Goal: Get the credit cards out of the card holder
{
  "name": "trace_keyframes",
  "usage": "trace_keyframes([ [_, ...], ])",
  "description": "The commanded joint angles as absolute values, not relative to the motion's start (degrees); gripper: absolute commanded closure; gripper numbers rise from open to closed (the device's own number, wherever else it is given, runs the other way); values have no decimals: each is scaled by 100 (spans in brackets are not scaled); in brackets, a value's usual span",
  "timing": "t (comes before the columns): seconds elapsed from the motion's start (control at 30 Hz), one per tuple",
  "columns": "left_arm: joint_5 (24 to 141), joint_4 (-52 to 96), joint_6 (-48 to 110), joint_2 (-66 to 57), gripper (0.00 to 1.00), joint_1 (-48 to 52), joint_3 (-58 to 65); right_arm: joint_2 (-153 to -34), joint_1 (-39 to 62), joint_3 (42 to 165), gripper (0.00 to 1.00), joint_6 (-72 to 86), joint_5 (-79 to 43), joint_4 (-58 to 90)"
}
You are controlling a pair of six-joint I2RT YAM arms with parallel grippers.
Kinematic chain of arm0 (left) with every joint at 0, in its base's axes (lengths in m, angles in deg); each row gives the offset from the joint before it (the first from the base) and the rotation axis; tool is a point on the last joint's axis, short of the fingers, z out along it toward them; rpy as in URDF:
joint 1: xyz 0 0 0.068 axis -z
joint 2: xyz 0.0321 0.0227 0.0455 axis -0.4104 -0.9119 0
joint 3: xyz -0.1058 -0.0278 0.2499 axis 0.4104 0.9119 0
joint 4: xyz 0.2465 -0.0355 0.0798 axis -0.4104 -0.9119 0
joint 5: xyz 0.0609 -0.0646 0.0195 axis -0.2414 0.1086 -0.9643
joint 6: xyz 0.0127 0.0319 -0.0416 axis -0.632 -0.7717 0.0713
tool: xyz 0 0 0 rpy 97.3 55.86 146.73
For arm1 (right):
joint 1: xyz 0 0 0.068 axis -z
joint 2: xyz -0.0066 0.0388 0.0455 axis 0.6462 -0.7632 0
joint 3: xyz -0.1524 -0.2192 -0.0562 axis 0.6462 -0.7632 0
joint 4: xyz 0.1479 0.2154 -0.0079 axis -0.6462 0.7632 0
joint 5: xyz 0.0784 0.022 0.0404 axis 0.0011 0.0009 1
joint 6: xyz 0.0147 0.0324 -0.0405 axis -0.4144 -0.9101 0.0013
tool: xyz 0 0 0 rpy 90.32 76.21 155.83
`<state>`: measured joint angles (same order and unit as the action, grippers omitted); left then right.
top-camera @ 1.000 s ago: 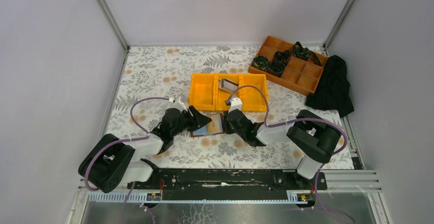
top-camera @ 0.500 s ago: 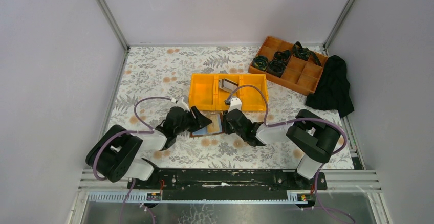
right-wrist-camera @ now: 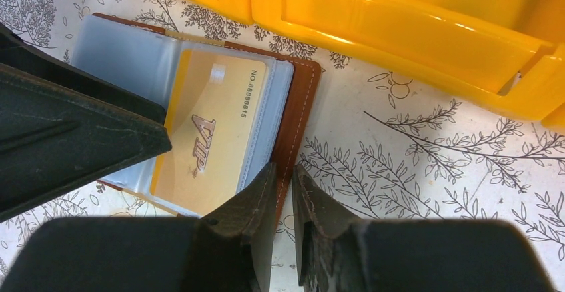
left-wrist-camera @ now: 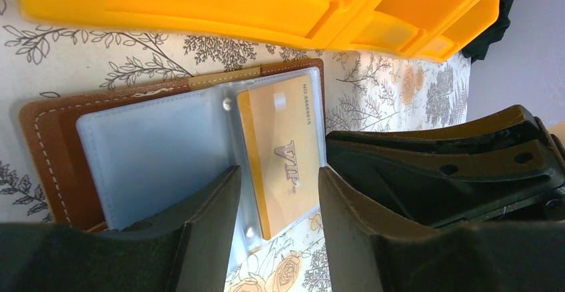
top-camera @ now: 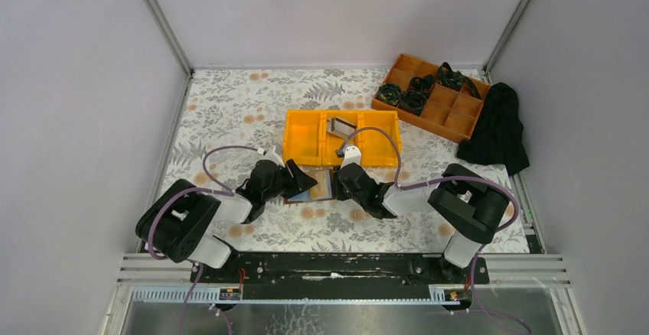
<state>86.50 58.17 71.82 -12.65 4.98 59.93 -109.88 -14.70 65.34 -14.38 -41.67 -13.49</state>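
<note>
The left end effector is open, its jaws astride the gold card, whose long axis runs straight back between them. The card sits in a clear sleeve of the brown card holder, flat on the surface. The right end effector pinches the holder's opposite edge, so the left looks better placed to pull.

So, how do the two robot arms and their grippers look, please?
The left arm and the right arm have bulky black joints joined by white links. A purple cable loops along each. The left gripper and right gripper carry black wedge-shaped fingers.
</note>
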Motion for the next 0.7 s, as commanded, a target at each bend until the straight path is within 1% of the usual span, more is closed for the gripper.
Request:
trace_keyframes([
  [0.0,8770,6171,7288,-1472,46,526,6017,-11057,-1453,6723,78,-1453,-4107,-1343],
  [0.23,9276,7050,7768,-1732,47,547,6113,-11205,-1450,6763,78,-1489,-4007,-1352],
  [0.67,9531,7565,8114,-1598,47,601,6217,-11409,-1453,6863,78,-1547,-3864,-1326],
])
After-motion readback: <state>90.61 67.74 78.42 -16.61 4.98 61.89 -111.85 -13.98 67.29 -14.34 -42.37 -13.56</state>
